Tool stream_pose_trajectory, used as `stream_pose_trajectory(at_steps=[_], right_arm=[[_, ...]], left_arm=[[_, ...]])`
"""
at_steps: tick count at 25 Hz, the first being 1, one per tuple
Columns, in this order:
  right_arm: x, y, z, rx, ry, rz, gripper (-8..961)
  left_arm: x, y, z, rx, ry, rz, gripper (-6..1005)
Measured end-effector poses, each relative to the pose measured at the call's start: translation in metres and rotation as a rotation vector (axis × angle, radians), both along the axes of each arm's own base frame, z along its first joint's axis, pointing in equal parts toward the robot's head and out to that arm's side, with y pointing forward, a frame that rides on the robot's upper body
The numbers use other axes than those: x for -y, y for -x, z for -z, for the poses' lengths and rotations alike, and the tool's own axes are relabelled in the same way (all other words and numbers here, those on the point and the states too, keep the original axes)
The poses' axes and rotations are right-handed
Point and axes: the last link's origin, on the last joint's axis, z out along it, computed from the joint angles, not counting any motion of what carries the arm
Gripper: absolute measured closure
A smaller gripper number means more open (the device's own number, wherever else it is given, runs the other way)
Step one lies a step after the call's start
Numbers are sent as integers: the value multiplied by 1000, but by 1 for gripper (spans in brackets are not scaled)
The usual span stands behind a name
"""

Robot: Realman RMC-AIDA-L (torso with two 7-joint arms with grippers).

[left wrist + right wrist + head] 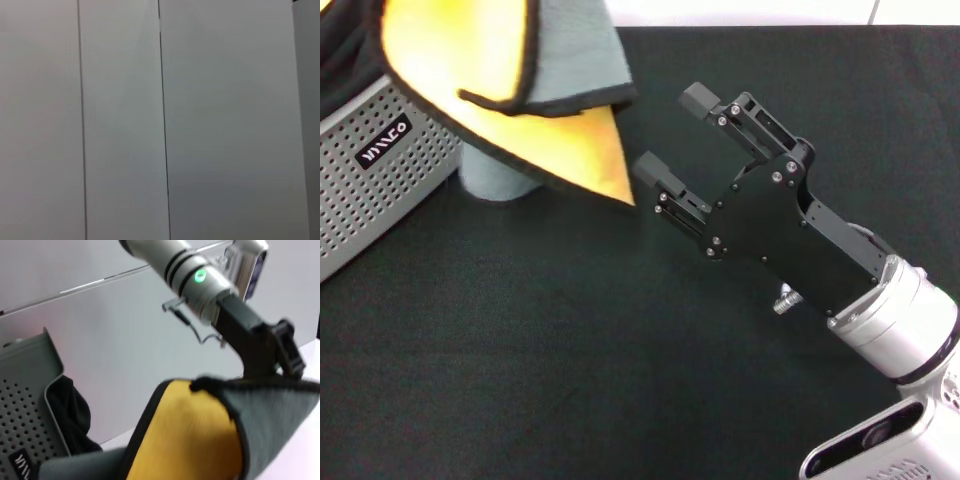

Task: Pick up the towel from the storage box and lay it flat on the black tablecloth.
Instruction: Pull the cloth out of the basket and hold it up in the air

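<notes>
1. Right gripper (668, 137): over the black tablecloth (570, 350), fingers spread wide, nothing between them. Lower finger's tip sits just beside the towel's hanging yellow corner; cannot tell whether they touch.
2. Towel (510, 75): hangs in the air just ahead of the open right gripper. Yellow-orange face toward the head camera, grey reverse folded over along the top, thin black edging all round. A grey part of it droops above the tablecloth beyond the yellow corner, between the right gripper and the box.
3. Left gripper (272, 352): seen only in the right wrist view, above the towel. It comes down onto the towel's top edge, where the black edging bunches up under it. Fingers hidden by the fabric, so a clamp cannot be confirmed. A green light glows on the silver wrist above it.
4. Storage box (375, 175): past the towel, on the far side from the right gripper. Light grey, perforated sides, rounded rim. Small black label with white lettering on its side; letters not clearly readable in either view. Dark fabric hangs over its rim.
5. Black tablecloth: spreads under the right gripper and out to the box; finely textured, plain.
6. Left wrist view shows only a pale panelled surface with thin dark vertical seams.
</notes>
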Motion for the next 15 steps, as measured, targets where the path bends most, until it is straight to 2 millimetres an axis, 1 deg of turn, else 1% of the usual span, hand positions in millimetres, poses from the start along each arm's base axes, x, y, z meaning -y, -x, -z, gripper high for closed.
stream_pose_trajectory(at_steps=[6,15], right_arm=[[-5,12,-1,-4,-9,-48,261],[-14,29,-4,-21,-20,-105,262]], left_arm=[[-6,-2,9,-16,5,-10,987],[-8,-1,14,-11,19,-5,985]])
